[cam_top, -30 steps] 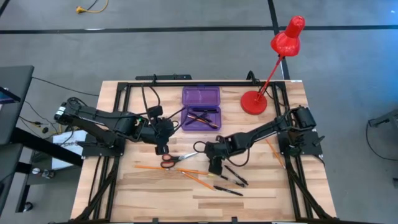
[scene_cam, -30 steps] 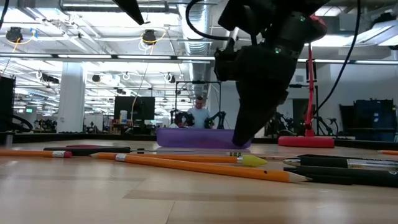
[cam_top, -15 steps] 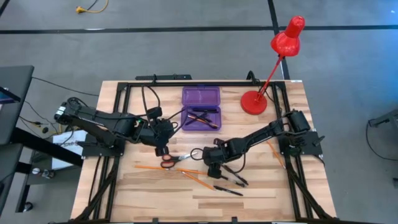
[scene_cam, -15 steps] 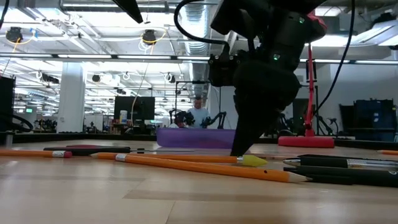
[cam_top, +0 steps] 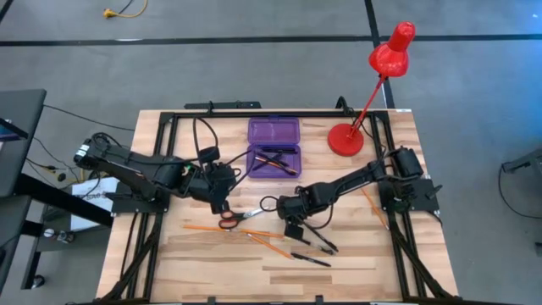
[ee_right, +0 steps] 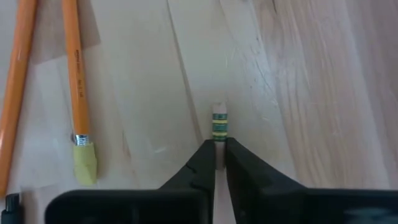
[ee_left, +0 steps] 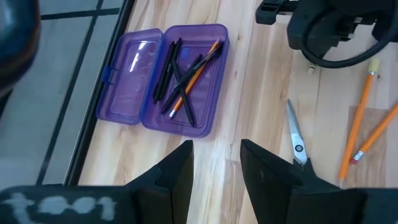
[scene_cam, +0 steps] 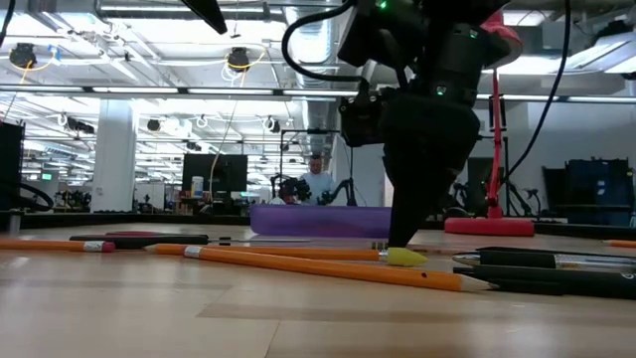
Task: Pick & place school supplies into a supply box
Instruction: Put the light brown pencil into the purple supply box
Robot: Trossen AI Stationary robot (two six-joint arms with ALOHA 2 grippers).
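Right tool [ee_right: 219,163] is down at the counter [cam_top: 203,263] near its middle, fingers pressed together on the end of a thin pencil [ee_right: 219,124]; its ferrule and pale eraser tip stick out past the fingertips. Two orange pencils [ee_right: 76,81] lie just beside on the wood, one with a yellow eraser cap.

Left tool [ee_left: 216,163] hovers between the purple supply box [cam_top: 273,148] and the red-handled scissors [cam_top: 237,218], fingers spread part way, pinching nothing.

Supply box is open at the counter's back centre, lid flat; black pens and an orange pencil lie crossed inside.

Black pens [cam_top: 315,244] lie near the right tool. Red lamp [cam_top: 347,138] stands beside the box.
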